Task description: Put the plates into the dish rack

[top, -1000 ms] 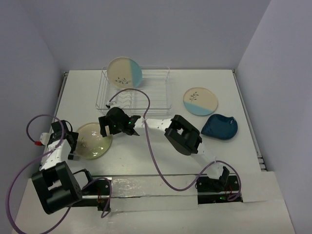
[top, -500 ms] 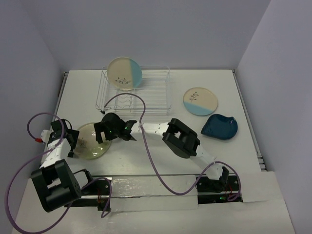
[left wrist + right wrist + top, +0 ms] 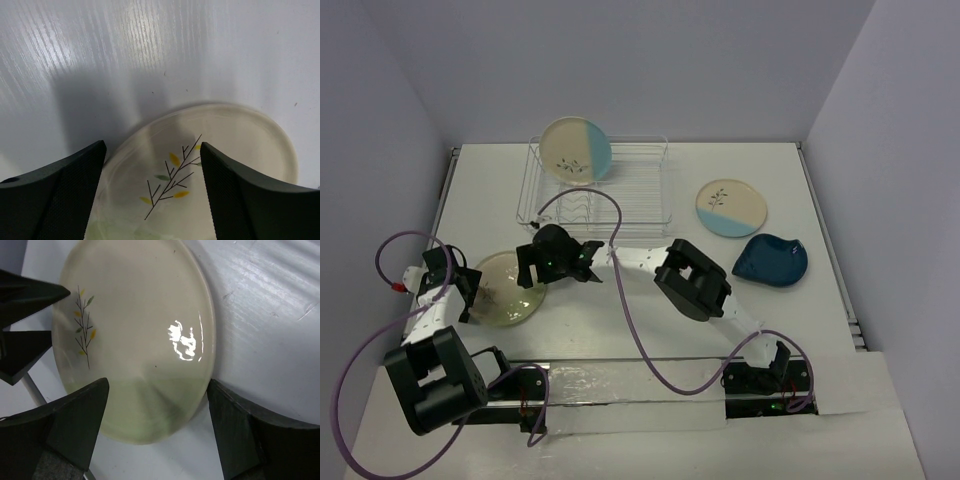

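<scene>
While the white surface (image 3: 820, 330) carries everything, the wire dish rack (image 3: 620, 200) sits toward its far side, one cream-and-blue plate (image 3: 576, 150) standing upright at its left end. A second cream-and-blue plate (image 3: 731, 207) and a dark blue plate (image 3: 770, 260) lie flat to the rack's right. The cream-and-green plate (image 3: 508, 290) lies near the left front. The left jaws gape wide over its rim, gripping nothing; the right jaws, equally wide, hang over its green part, empty.
</scene>
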Motion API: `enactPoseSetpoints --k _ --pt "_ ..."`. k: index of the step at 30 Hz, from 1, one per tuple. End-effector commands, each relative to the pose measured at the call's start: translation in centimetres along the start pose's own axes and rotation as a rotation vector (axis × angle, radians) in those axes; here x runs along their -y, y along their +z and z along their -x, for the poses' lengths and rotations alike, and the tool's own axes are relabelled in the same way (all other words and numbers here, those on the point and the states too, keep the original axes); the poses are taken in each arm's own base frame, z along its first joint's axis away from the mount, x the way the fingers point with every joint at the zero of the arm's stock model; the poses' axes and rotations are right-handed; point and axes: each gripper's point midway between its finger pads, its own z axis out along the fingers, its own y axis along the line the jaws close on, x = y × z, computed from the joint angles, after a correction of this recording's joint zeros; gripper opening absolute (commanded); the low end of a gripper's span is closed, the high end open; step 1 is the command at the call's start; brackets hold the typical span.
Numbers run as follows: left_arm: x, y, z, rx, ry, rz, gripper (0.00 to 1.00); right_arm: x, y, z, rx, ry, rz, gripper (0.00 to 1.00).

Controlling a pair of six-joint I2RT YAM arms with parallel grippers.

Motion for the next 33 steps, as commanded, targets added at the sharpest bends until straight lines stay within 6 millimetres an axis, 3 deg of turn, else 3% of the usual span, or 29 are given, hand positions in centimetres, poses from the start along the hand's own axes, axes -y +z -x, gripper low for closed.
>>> enactPoseSetpoints --k 1,8,17,25,33 --pt "-0.6 0.1 -3.1 -0.124 0.005 -0.021 0.8 -10.7 -6.0 7.9 0.222 0.026 0.349 0.84" --pt "-0.4 -0.1 -3.0 -0.118 0.004 -0.036 0.75 -11.9 -7.2 7.6 0.219 0.03 0.416 0.73" --pt "-0.1 -0.3 -2.9 -0.112 -0.005 -0.057 0.74 -12.1 -5.7 6.0 0.155 0.031 0.462 0.65" --pt "0.1 -0.6 -2.9 -0.1 -0.014 -0.086 0.74 -13.6 -5.2 4.7 0.098 0.063 0.57 0.59" --pt "0.3 -1.0 -2.8 -0.087 -0.03 -0.125 0.74 -14.7 -4.3 3.5 0.067 0.025 0.568 0.55"
